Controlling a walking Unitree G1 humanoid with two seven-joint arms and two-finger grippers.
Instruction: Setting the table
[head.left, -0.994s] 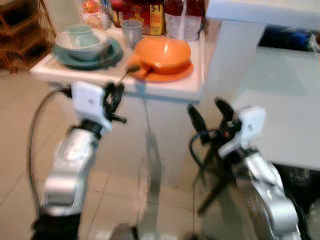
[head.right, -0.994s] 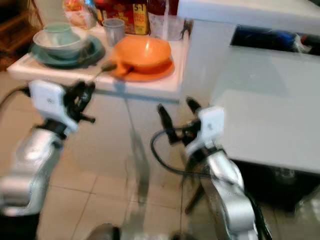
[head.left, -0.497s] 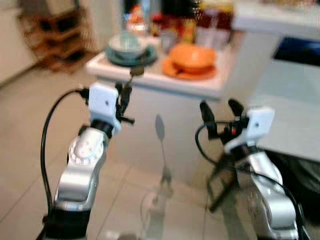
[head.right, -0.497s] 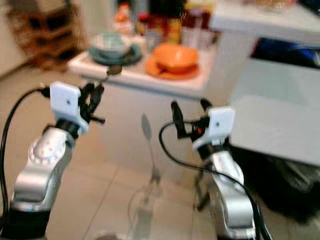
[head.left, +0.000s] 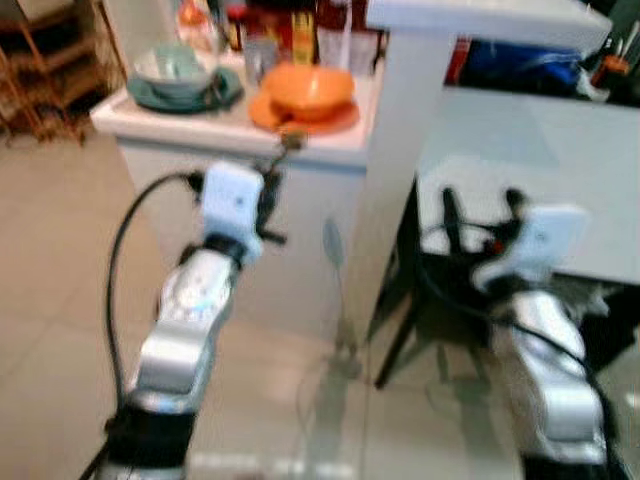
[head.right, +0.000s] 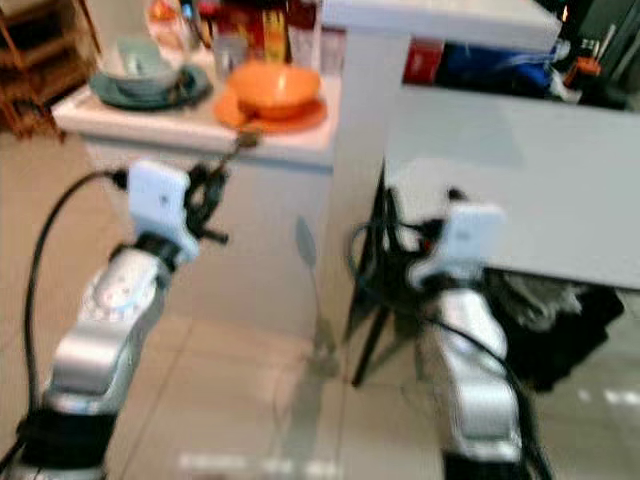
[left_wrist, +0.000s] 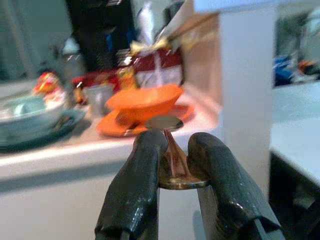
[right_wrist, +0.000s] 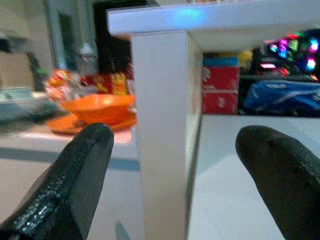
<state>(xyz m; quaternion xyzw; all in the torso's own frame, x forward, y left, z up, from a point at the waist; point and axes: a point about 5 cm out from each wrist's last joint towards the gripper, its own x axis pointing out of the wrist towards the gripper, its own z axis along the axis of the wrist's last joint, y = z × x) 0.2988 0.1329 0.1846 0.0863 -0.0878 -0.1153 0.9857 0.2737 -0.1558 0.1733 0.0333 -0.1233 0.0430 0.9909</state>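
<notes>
My left gripper (left_wrist: 172, 147) is shut on the handle of a brown metal spoon (left_wrist: 165, 123), held about level with its bowl (head.left: 292, 141) pointing forward near the front edge of the white counter (head.left: 190, 127). On that counter sit an orange bowl (head.left: 310, 88) on an orange plate (head.left: 335, 119), a teal bowl (head.left: 173, 64) on a teal plate (head.left: 195, 96), and a grey cup (head.left: 258, 55). My right gripper (head.left: 482, 205) is open and holds nothing. It is raised in front of the white table (head.left: 530, 160).
A white post (head.left: 392, 150) stands between the counter and the table. Boxes and packets (head.left: 300, 20) line the counter's back. A blue bag (head.left: 520, 65) lies beyond the table, dark things (head.left: 600, 330) under it. A wooden shelf (head.left: 40, 70) stands far left. Tiled floor below.
The whole picture has shifted as the camera moved, bringing the post and table nearer the middle. Both arms have moved; the spoon stays in the left gripper.
</notes>
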